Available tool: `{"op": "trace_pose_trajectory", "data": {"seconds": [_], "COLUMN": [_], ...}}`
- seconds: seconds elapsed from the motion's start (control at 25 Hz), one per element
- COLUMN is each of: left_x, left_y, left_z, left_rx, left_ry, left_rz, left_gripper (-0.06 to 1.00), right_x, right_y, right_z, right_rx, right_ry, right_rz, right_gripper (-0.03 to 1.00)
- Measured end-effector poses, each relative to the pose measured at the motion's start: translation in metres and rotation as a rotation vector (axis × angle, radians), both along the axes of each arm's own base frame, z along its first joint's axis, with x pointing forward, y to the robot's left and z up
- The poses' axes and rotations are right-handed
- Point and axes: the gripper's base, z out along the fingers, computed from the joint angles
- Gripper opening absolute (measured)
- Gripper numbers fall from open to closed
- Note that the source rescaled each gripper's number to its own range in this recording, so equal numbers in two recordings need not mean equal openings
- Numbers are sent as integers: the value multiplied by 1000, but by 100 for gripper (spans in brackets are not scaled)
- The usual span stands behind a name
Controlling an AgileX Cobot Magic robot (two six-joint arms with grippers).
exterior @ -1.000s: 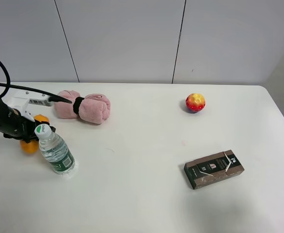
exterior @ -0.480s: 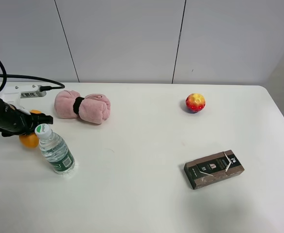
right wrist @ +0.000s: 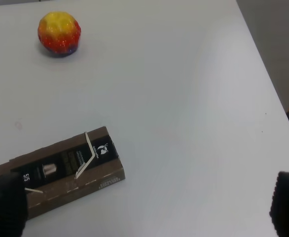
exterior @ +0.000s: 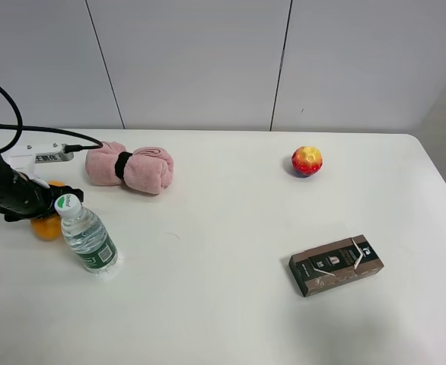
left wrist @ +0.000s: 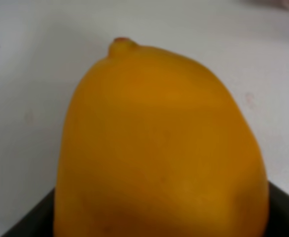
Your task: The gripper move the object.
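The orange-yellow mango (exterior: pixel 46 227) is at the table's far left, just left of the water bottle (exterior: pixel 87 236). My left gripper (exterior: pixel 43 205) is closed around it; only the mango's ends show past the black jaws. In the left wrist view the mango (left wrist: pixel 159 143) fills the frame, with black jaw parts at the lower corners. My right gripper (right wrist: pixel 144 212) is open and empty above the table's right side, its fingertips (right wrist: pixel 4 207) wide apart. It is out of the exterior high view.
A pink rolled towel (exterior: pixel 129 167) lies behind the bottle. The white piece with a black cable at the back left is part of my left arm. A red-and-yellow ball (exterior: pixel 307 161) sits at the back right. A dark box (exterior: pixel 336 265) lies at the front right.
My left gripper and the mango shifted a little toward the back, then came forward again, ending near where they started. The cable above the arm swung. Other things have not moved.
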Motion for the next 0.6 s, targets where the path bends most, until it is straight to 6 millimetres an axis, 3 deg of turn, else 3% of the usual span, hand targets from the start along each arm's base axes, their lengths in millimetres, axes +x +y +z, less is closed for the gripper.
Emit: {"op": "trace_pose_trajectory", "data": {"seconds": [0.08,0.12,0.16,0.24,0.4,0.52,0.6], "left_x": [2,3,3,4,4,1,-7], "left_y": [0,0,0,1,1,-1,-5], "left_z": [1,2,2,2,7,34,65], "left_rx": [5,6,6,6,7,11,25], "left_ry": [-27,-35,-43,-50,-65,-125,-184], "left_rz": [-3,-2,0,1,-1,-13,-47], "left_gripper": [64,80,88,96,98,98,99], "right_x": [0,0,0,0,0,0,0], "right_y": [0,0,0,0,0,0,0], "right_z": [0,0,0,0,0,0,0], "right_rx": [0,0,0,0,0,0,0], "right_ry": [0,0,0,0,0,0,0], "right_rz": [0,0,0,0,0,0,0], "right_gripper": [100,100,100,100,100,100,100]}}
